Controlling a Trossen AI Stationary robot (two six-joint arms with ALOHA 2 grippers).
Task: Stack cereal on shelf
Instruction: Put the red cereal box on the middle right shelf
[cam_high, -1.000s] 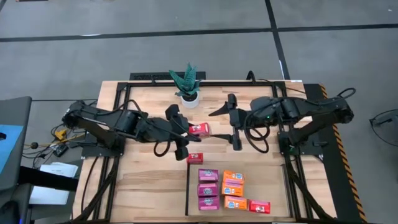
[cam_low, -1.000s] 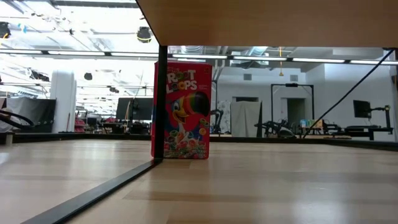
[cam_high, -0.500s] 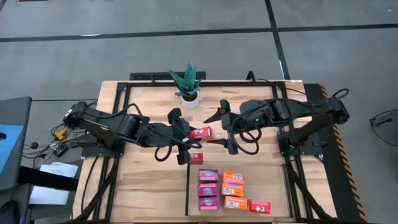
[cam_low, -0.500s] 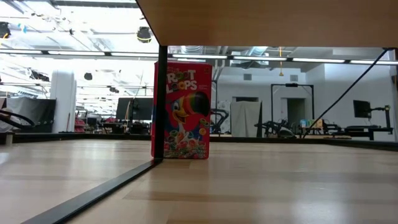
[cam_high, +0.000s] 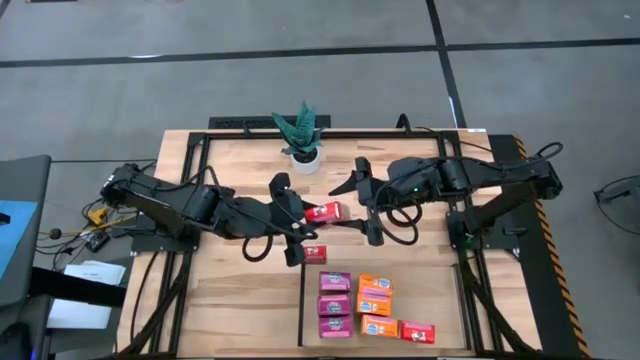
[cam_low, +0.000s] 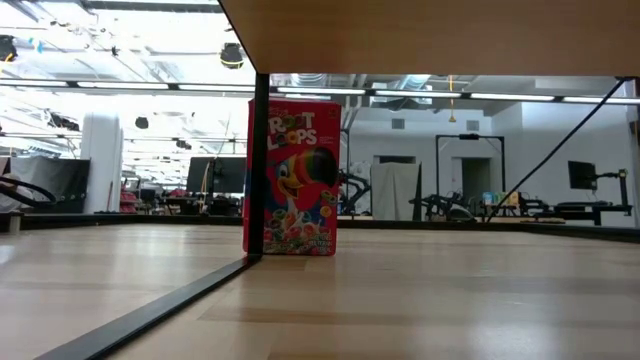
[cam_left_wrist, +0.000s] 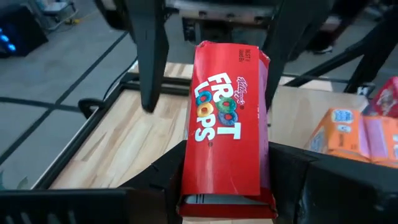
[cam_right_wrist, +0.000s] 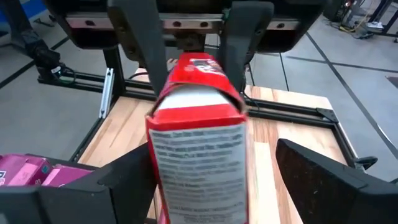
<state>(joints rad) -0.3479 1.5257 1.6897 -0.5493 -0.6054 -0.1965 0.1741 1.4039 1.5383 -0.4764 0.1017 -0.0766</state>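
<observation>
- At the centre of the table, the left pincer grips a red cereal box by one end, in the air above the wood. The right pincer faces it, its jaws spread wide on either side of the free end and not yet closed on it.
- Risk, handover: if the left pincer lets go before the right one clamps, the box probably falls to the table. Cause: no second grip exists yet.
- Risk, misalignment: if the open jaws close off-centre, they may twist or crush the thin cardboard, or knock the box out of the left grip.
- Risk, collision: the two pincers stand very near each other; a further advance could bring their fingers into contact.
- Risk, knock-over: a second red box stands upright at the far corner of the shelf, near the left arm; a low sweep may topple it.
- Count, on the shelf: three purple boxes, three orange boxes, one red box standing upright.
- Count, total: nine boxes, three of each colour.
- Count, other: one potted plant, at the far edge of the table.
</observation>
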